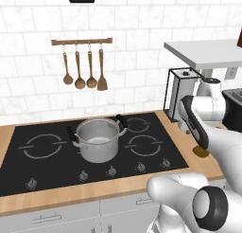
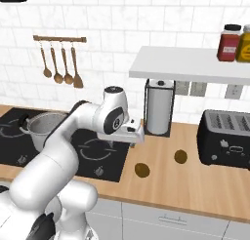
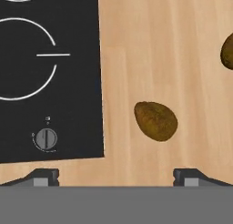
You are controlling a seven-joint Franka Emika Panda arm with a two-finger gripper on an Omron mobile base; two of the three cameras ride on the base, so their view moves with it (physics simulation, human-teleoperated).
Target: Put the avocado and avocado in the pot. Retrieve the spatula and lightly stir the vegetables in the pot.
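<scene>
The steel pot (image 1: 98, 138) (image 2: 42, 127) stands on the black cooktop (image 1: 42, 168), and it looks empty. Two dark olive-brown avocados lie on the wooden counter to the right of the cooktop: the nearer avocado (image 2: 142, 170) (image 3: 156, 120) (image 1: 201, 152) and the farther avocado (image 2: 180, 156) (image 3: 228, 51). My gripper (image 2: 122, 143) (image 3: 116, 178) hangs open above the counter by the cooktop's right edge. It points down, with the nearer avocado just ahead of its spread fingertips (image 3: 45, 177) and nothing between them. The spatula hangs on the wall rail.
Wooden spoons and a wooden spatula (image 1: 85, 68) hang on a wall rail. A paper towel holder (image 2: 159, 107), a black toaster (image 2: 227, 139) and a white shelf (image 2: 195, 63) with jars are at the counter's back right. A cooktop knob (image 3: 45, 139) is near my hand.
</scene>
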